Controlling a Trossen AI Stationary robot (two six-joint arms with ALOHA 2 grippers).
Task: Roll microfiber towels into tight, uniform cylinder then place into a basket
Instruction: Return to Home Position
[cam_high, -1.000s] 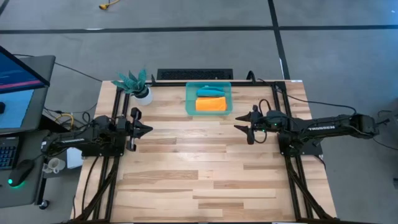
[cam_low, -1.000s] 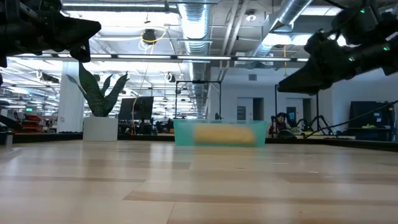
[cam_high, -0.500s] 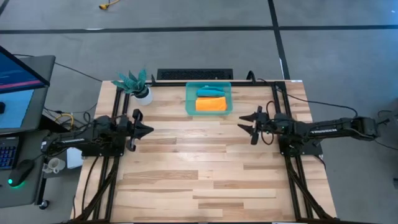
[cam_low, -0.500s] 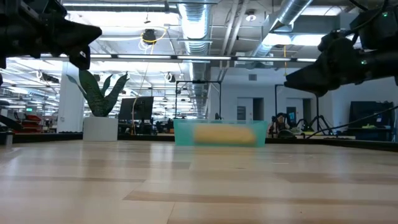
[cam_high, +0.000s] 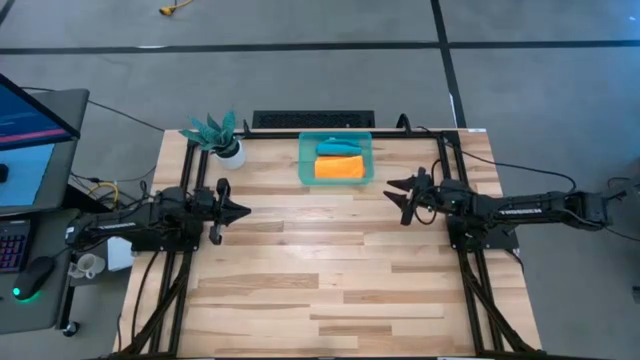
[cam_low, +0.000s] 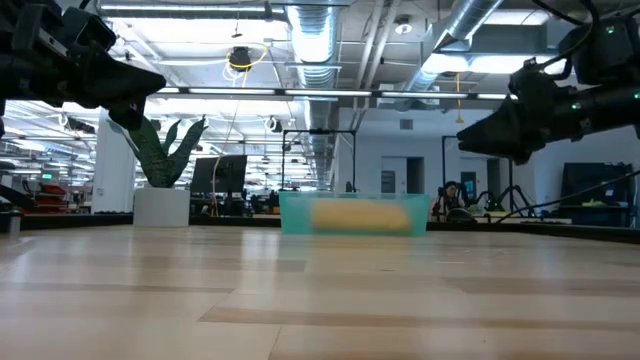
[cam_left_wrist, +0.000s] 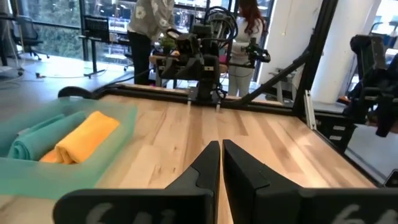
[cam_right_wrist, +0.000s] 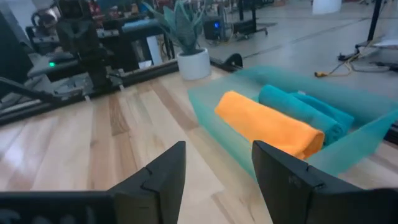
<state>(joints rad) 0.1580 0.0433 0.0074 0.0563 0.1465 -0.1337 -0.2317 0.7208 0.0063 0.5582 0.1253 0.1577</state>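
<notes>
The orange towel (cam_high: 339, 168) and teal towel (cam_high: 339, 149) were found rolled inside the basket (cam_high: 304, 166). The left gripper (cam_high: 238, 211) was seen pressed together, the right gripper (cam_high: 394, 190) parted, both empty; only parking the arms was judged left.

Potted teal plant (cam_high: 220, 138) on wooden table (cam_high: 330, 270)

Overhead downward, table-level across, wrists share basket (cam_left_wrist: 62, 177)
</notes>
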